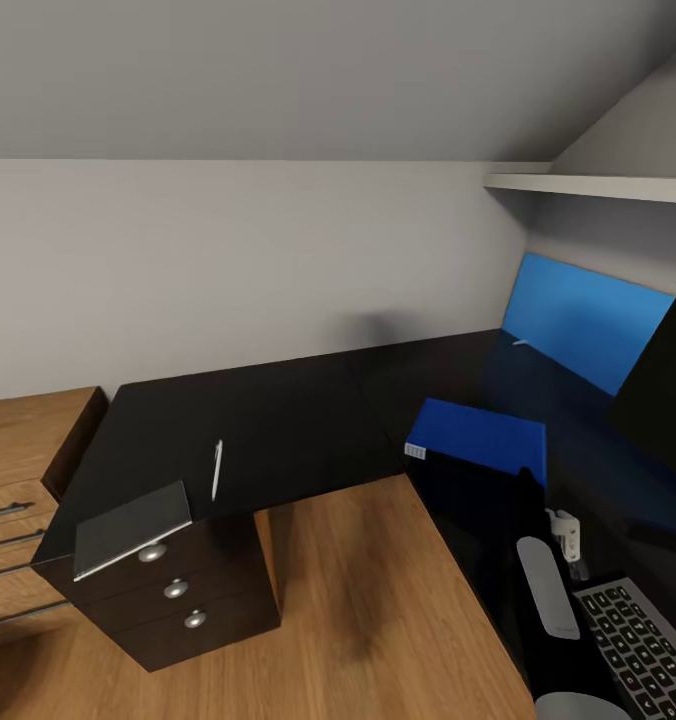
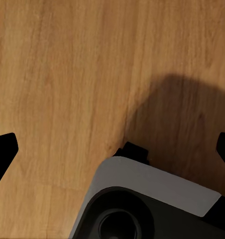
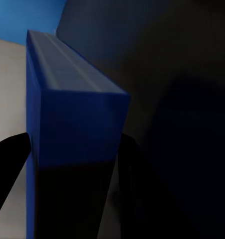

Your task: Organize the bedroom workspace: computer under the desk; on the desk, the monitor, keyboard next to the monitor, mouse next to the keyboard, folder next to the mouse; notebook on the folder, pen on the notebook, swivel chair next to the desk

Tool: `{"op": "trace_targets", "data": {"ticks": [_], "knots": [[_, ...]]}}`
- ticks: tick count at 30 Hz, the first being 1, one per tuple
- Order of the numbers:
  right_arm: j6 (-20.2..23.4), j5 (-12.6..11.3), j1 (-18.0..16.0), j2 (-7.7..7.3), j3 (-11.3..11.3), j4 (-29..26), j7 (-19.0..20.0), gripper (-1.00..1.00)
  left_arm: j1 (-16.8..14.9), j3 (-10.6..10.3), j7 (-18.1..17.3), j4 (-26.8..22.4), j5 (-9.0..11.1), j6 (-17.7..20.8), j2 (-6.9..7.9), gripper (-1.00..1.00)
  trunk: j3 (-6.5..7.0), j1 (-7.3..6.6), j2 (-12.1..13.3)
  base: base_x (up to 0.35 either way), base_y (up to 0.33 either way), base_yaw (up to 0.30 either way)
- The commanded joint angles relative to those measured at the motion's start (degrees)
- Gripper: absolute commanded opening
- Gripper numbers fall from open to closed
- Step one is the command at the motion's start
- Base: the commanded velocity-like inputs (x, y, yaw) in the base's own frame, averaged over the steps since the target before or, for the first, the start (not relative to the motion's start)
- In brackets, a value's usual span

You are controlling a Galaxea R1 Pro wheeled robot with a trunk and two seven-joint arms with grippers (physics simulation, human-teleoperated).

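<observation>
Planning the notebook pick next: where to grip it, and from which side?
Grip the notebook at its front edge, coming from the drawer-front side: it lies flat and thin at the desk corner, and that edge seems to overhang the drawers, so jaws could close above and below it.

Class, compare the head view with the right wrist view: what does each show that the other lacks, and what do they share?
Head view alone: the pen and the notebook lying apart at the desk's left end above the knobbed drawers, the keyboard, the monitor's edge and the wooden floor.

Right wrist view alone: the right gripper close up, its dark fingers on either side of the folder's edge.

Shared: the blue folder and the black desktop.
</observation>
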Motion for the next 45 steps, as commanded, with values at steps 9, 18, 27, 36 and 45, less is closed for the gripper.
{"op": "trace_targets", "data": {"ticks": [9, 18, 27, 36, 45], "knots": [[-0.40, -0.47, -0.10, -0.03, -0.04, 0.07, -1.61, -1.00, -0.05, -0.49, 0.36, 0.01, 0.42, -0.44, -0.01, 1.00, -0.05, 0.00, -0.03, 0.017, 0.000, 0.000], [-0.64, -0.39, -0.28, -0.58, -0.12, 2.08, -3.56, -1.00, -0.04, -0.49, 0.40, 0.01, 0.42, -0.45, 0.07, 1.00, -0.05, 0.00, -0.03, 0.000, 0.000, 0.000], [-0.73, -0.41, -0.38, -0.85, -0.27, 2.65, -3.85, -1.00, -0.04, -0.49, 0.36, 0.01, 0.42, -0.45, 0.07, 1.00, -0.05, 0.00, -0.03, 0.033, -0.018, 0.000], [-0.73, -0.35, -0.39, -0.85, -0.22, 2.67, -3.89, -1.00, -0.06, -0.49, 0.39, 0.01, 0.42, -0.45, 0.07, 1.00, -0.05, 0.00, -0.03, 0.019, -0.014, 0.000], [-0.66, 3.52, -0.39, -0.85, -0.22, 2.59, -4.81, -1.00, -0.04, -0.49, 0.40, 0.01, 0.42, -0.45, 0.06, 1.00, -0.05, 0.00, -0.03, 0.000, 0.000, 0.000]]}}
